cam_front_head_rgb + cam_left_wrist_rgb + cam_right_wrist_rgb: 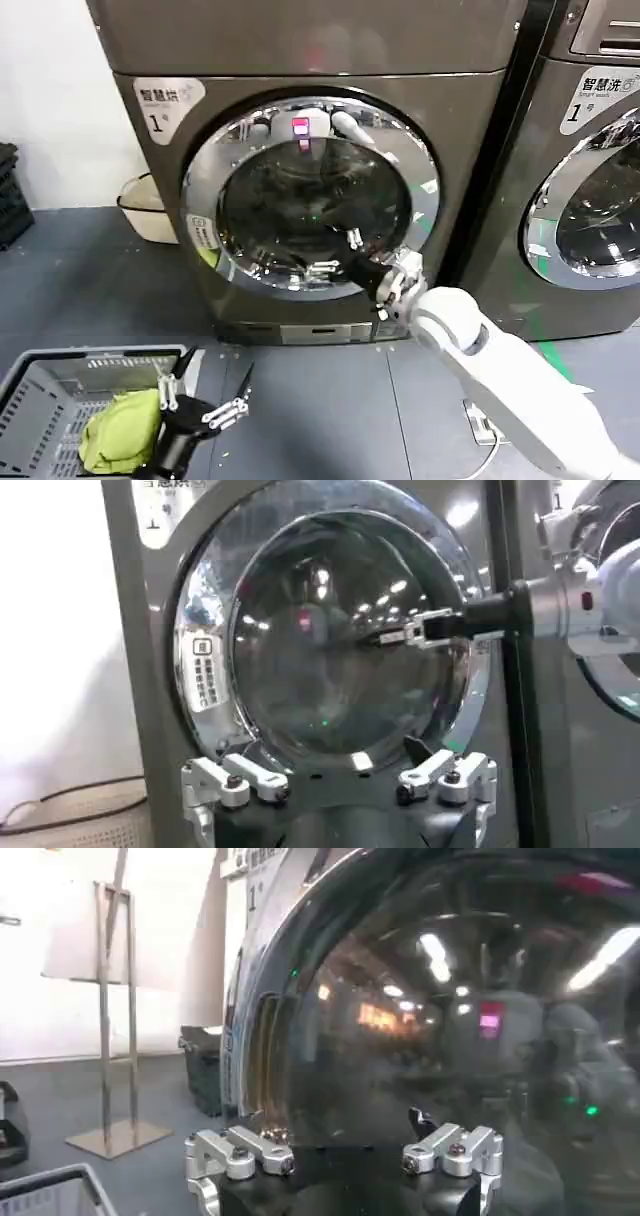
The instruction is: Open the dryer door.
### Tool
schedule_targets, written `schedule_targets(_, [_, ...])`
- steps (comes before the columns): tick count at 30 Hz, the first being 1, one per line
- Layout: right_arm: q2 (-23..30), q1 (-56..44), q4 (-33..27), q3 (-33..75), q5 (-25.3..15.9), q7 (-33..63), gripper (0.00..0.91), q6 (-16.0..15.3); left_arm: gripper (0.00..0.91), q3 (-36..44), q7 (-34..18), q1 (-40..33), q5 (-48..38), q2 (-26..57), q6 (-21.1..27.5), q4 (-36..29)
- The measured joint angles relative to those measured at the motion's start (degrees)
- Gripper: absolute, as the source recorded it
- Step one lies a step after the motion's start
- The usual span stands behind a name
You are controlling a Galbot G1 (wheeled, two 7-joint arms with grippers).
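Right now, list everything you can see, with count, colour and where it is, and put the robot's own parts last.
dryer: one, dark grey, centre, labelled 1
dryer door: one, chrome ring with dark glass, on the dryer front, closed
second machine: one, dark grey, to the right
laundry basket: one, grey, on the floor at lower left
green cloth: one, yellow-green, in the basket
tub: one, beige, on the floor left of the dryer
right gripper: one, black with silver fingers, open, at the door glass
left gripper: one, black with silver fingers, open, low beside the basket
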Motion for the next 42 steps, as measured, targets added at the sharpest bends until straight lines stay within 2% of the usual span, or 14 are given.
schedule_targets(31, [8.31,6.54,-5.24,-9.67,0.73,1.81,0.907,-2.11,0.907,0.07,0.15,-0.05,0.42,-0.39,-0.06,0.11])
schedule_targets(42, [12.72,9.09,-8.48,-12.02,0.49,1.64,0.907,-2.08,0.907,0.02,0.19,-0.12,0.45,-0.49,-0.06,0.13])
